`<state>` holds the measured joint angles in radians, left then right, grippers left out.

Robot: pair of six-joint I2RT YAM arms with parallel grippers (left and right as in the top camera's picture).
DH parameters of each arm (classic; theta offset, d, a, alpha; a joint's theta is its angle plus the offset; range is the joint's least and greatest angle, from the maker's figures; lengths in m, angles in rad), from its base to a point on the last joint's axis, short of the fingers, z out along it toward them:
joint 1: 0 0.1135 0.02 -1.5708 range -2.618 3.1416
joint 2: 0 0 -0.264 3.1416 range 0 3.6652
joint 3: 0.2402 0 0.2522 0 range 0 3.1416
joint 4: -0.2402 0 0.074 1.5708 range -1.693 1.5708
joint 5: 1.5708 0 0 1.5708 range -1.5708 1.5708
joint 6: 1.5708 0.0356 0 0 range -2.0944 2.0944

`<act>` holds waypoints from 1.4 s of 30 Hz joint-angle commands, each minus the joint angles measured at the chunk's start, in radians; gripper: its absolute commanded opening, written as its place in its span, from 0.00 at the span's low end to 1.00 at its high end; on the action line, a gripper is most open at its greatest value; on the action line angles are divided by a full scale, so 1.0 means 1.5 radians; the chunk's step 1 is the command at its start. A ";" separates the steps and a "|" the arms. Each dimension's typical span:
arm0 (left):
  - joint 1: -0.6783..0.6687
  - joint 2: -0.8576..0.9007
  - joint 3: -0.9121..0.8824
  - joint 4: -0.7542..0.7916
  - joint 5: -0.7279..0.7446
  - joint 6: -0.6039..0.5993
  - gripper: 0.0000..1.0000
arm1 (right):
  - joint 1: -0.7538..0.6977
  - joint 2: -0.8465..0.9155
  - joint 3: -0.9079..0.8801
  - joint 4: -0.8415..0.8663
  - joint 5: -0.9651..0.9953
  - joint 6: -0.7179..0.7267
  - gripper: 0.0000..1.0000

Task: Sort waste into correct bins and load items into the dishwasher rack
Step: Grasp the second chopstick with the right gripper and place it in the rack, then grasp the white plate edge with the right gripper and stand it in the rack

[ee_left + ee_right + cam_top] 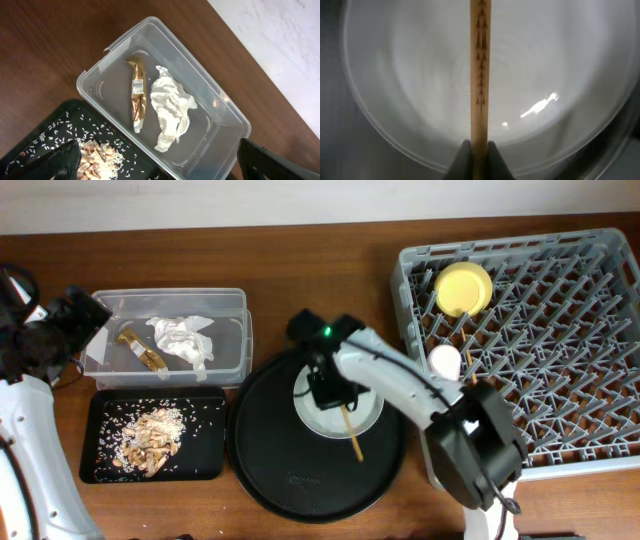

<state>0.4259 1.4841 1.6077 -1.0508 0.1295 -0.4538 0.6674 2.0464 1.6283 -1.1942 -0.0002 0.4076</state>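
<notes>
1. Since the wooden chopstick (481, 75) sits pinched at one end between the closed fingers of the right gripper (479, 150), its long axis runs straight out from them. It points roughly at the table's near edge, across the white plate (368, 418) at mid-table.
2. The dishwasher rack (520, 250) lies toward the right edge from that gripper, so the right arm is the nearer one.
3. The left gripper (162, 160) hangs wide open and empty over the clear tub (95, 75) by the far-left corner.
4. A row of small dark marks runs along the chopstick, but no writing is legible anywhere.
</notes>
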 commanded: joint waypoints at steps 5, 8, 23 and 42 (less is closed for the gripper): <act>0.002 -0.008 0.008 0.001 0.000 0.004 0.99 | -0.242 -0.051 0.135 -0.297 0.228 -0.198 0.04; 0.002 -0.008 0.008 0.001 0.000 0.004 0.99 | -0.376 -0.051 0.135 -0.301 0.227 -0.200 0.04; 0.002 -0.008 0.008 0.001 0.000 0.004 0.99 | -0.542 -0.051 0.088 -0.203 -0.045 -0.426 0.09; 0.002 -0.008 0.008 0.001 0.000 0.004 0.99 | -0.529 -0.050 0.086 -0.182 -0.428 -0.366 0.99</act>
<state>0.4259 1.4845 1.6077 -1.0512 0.1303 -0.4538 -0.1452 1.9846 1.7657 -1.4624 -0.2756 -0.1364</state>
